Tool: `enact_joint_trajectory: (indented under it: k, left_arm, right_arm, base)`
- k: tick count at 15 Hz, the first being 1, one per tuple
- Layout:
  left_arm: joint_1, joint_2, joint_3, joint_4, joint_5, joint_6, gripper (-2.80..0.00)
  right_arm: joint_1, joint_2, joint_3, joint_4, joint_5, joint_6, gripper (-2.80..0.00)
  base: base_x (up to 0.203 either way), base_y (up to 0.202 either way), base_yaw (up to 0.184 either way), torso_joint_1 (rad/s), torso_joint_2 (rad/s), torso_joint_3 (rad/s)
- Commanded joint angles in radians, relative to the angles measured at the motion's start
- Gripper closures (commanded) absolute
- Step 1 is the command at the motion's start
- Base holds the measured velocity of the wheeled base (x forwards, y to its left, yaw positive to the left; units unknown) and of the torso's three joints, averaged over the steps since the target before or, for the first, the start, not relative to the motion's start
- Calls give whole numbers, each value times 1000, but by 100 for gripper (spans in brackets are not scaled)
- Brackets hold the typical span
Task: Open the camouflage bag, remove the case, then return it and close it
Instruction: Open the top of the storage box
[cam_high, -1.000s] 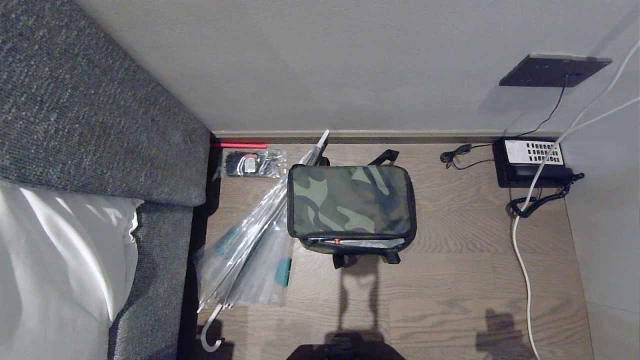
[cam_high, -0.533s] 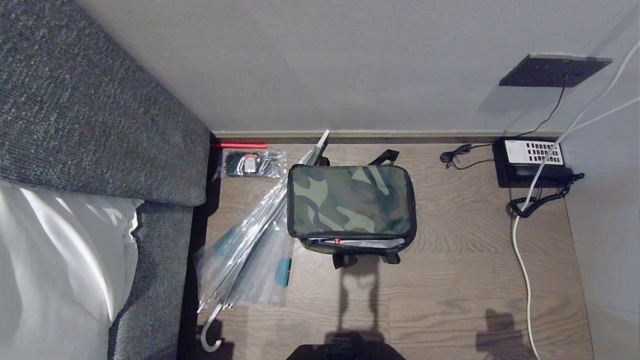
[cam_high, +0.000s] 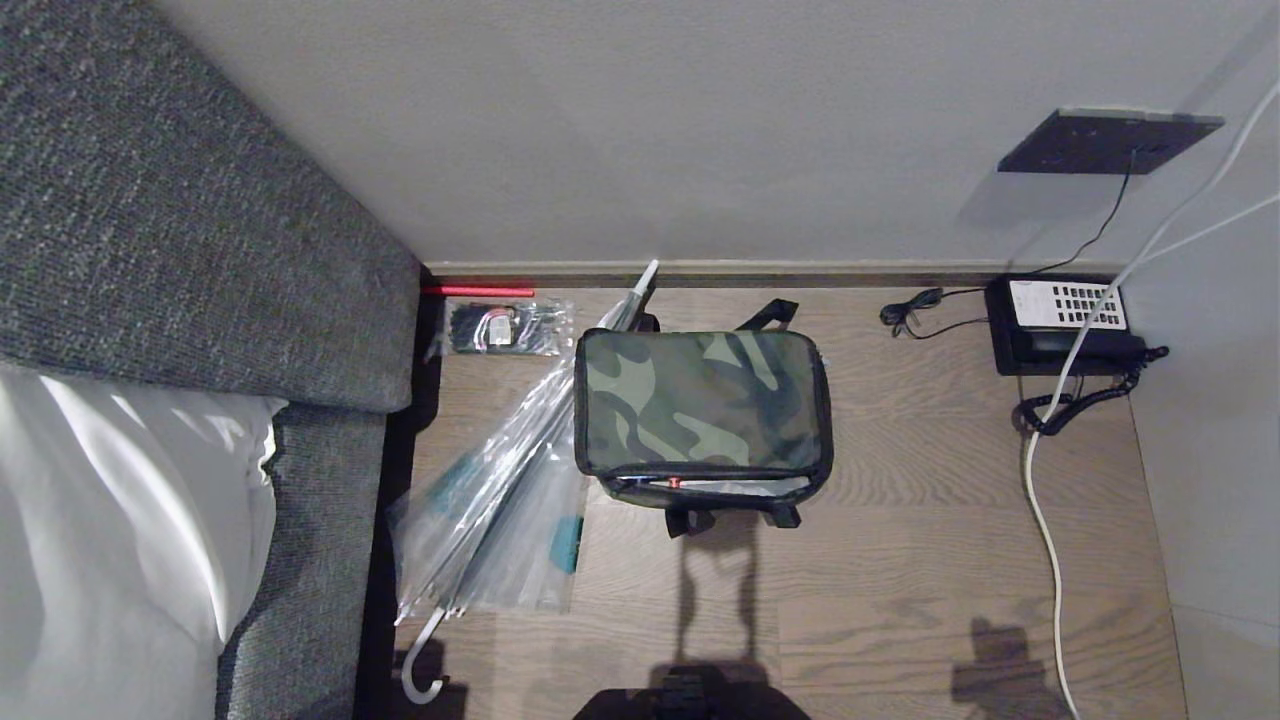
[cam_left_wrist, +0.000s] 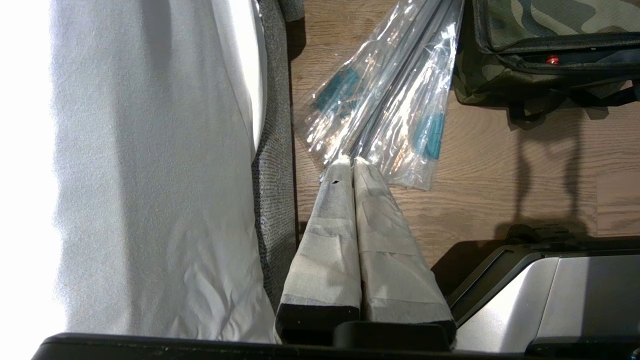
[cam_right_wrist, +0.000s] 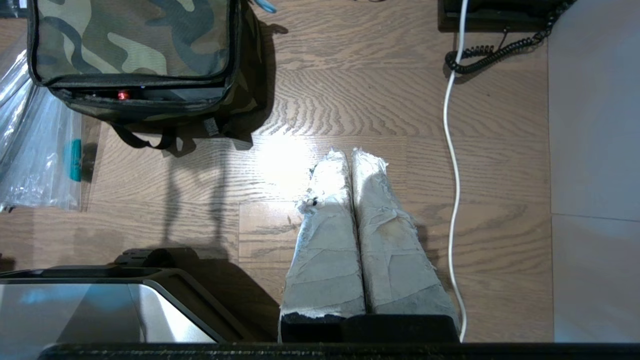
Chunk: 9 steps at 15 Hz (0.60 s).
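The camouflage bag (cam_high: 702, 405) stands on the wooden floor near the back wall, its green camouflage lid down. A narrow gap along its near edge shows pale lining and a small red zip pull (cam_high: 674, 483). The bag also shows in the left wrist view (cam_left_wrist: 545, 45) and the right wrist view (cam_right_wrist: 135, 55). The case is hidden. My left gripper (cam_left_wrist: 350, 161) hangs shut and empty over the floor near the umbrella's lower end. My right gripper (cam_right_wrist: 348, 152) hangs shut and empty over bare floor to the right of the bag. Neither arm is in the head view.
A clear plastic-wrapped umbrella (cam_high: 500, 500) lies against the bag's left side. A grey sofa (cam_high: 200, 250) with a white cushion (cam_high: 120, 520) fills the left. A black telephone (cam_high: 1065, 325) with a coiled cord and a white cable (cam_high: 1045, 520) lie at the right. A small packet (cam_high: 495, 328) lies by the wall.
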Motion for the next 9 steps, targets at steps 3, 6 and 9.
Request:
enact_joint_trajectory:
  k: [3,6,9]
  left_arm:
    - [0,1,0,1,1,1,0]
    - [0,1,0,1,1,1,0]
    - [0,1,0,1,1,1,0]
  right_arm:
    - [0,0,2,-1,0,0,0]
    - [0,0,2,-1,0,0,0]
    - [0,1,2,-1,0,0,0]
  base:
    - [0,0,0,0,0,0]
    - [0,0,0,0,0,0]
    - [0,0,0,0,0,0]
